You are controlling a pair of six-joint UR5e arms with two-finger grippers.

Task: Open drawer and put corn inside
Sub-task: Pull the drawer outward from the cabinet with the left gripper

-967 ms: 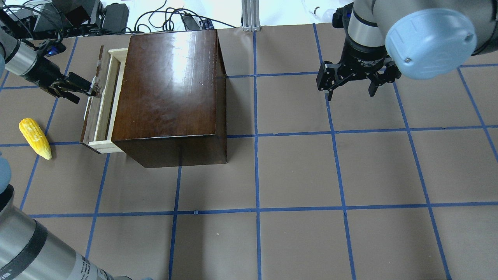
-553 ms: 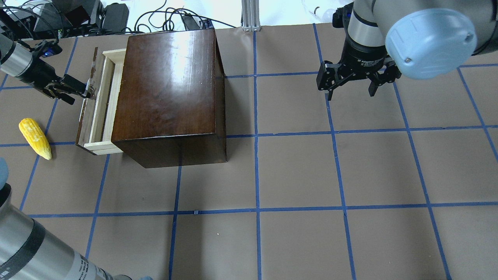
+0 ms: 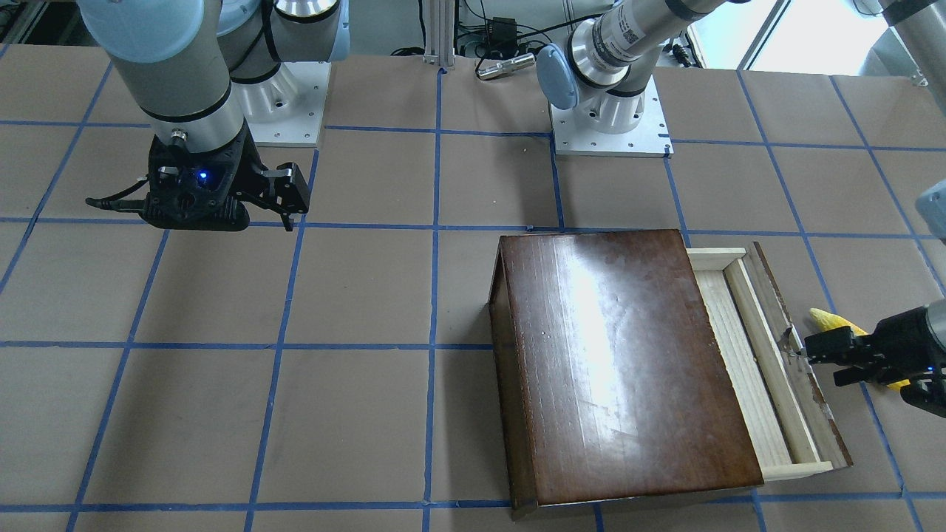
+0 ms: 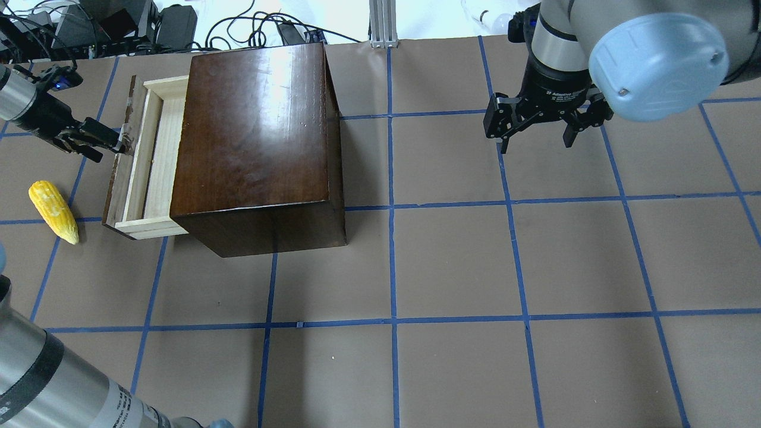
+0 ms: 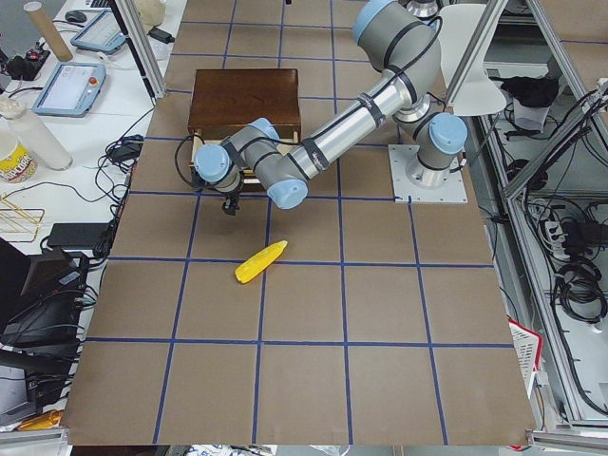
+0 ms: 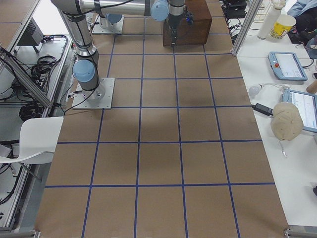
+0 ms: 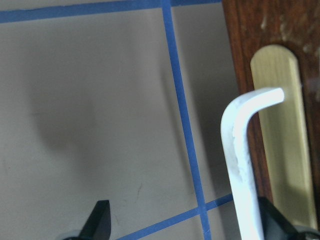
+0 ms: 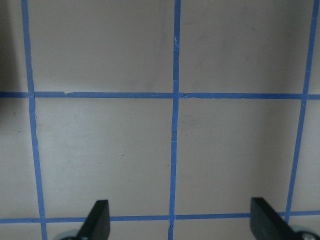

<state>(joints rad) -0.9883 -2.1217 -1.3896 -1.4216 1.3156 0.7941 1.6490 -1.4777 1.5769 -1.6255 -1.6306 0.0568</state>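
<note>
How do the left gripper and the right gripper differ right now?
The left gripper points mostly down at the drawer front, its handle beside one finger. The right gripper points down over the table, away from the box. Both have their fingers spread open.

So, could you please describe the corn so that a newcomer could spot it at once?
Start at the big dark-brown box, with its pale drawer pulled out on one side. Past the drawer's front, the corn lies flat on the table by itself: the only yellow thing, tapering to a point.
</note>
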